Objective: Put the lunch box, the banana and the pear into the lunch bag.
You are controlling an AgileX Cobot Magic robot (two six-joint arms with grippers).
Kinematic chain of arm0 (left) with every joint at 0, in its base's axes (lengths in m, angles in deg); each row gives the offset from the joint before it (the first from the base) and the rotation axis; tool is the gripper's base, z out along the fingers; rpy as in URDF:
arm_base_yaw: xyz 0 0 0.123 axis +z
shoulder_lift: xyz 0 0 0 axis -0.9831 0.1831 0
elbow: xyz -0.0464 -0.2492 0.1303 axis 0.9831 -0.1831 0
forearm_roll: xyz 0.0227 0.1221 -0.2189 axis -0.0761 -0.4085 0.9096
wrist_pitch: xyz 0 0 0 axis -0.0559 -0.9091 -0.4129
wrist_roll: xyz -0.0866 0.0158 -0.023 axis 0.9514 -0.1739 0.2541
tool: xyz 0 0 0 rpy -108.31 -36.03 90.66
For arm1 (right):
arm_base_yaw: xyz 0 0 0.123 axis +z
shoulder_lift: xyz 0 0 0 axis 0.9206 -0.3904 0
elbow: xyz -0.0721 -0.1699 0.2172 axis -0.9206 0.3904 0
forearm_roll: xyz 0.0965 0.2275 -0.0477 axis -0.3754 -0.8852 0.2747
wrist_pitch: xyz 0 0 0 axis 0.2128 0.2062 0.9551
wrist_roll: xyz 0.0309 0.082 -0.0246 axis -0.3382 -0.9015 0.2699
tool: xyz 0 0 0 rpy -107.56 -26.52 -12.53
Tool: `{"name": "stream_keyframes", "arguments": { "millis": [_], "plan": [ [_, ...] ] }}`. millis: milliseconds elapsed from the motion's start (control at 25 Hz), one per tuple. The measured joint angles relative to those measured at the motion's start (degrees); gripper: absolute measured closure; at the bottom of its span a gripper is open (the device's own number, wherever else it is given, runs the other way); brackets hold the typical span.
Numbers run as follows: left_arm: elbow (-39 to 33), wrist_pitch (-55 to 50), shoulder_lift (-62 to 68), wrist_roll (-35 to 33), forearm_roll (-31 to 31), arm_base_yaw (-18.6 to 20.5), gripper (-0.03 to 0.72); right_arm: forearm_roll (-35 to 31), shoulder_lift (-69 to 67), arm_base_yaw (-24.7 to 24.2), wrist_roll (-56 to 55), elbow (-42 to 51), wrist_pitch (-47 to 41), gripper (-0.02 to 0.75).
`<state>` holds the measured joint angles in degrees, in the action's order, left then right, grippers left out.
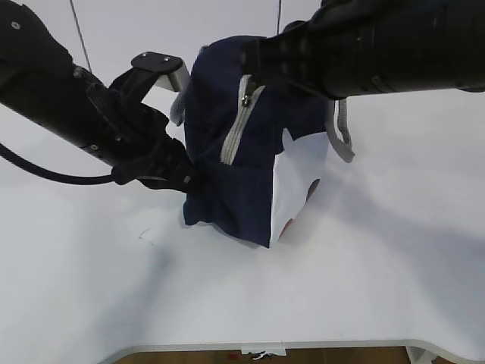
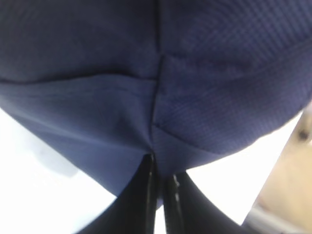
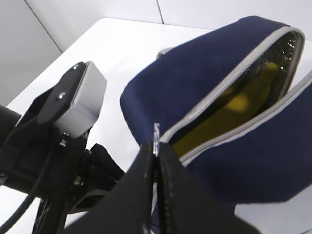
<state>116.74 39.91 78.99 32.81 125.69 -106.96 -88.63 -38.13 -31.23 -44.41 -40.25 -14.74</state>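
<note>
The big boxy dark-blue cloth lunch bag (image 1: 250, 159) with grey zip edges and a white end panel sits near the middle of the white bench (image 1: 341, 288), a bit toward the far edge. Its zip is partly open. Through the gap, in the right wrist view, you can see the long yellow banana (image 3: 243, 100) lying inside, along the line of the opening. The pear and the lunch box cannot be seen anywhere; they may be deeper in the bag, but I cannot tell.

The right pincer (image 3: 157, 146) is shut tight on the small metal zip pull (image 3: 156, 135) at one end of the opening. The rest of the open gap runs away from that pincer, up and over the top of the bag. So I think the next move is to slide the pull along that line to shut the bag.

The left pincer (image 2: 158, 170) is closed on a fold of the blue cloth low on the bag's left side, well above the bench. It looks like it holds the bag so it will not slide when the zip is pulled.
</note>
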Motion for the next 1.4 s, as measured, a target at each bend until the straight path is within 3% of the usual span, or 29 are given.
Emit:
{"name": "stream_keyframes", "arguments": {
  "millis": [560, 1080, 1400],
  "plan": [
    [-1.9, -1.1, -1.9, -0.1, -5.2, 0.0, 0.694, -0.1, 0.0, -1.9, -0.1, -0.1, 0.7, 0.737],
    [-8.5, 0.7, -6.3, -0.2, -5.7, -0.1, 0.694, 0.5, 0.0, -5.7, -0.1, -0.1, 2.0, 0.737],
    [-8.7, 0.5, -7.9, -0.2, -3.9, -0.1, 0.675, -0.7, 0.0, -6.2, -0.1, -0.3, 2.1, 0.737]
  ]
}}
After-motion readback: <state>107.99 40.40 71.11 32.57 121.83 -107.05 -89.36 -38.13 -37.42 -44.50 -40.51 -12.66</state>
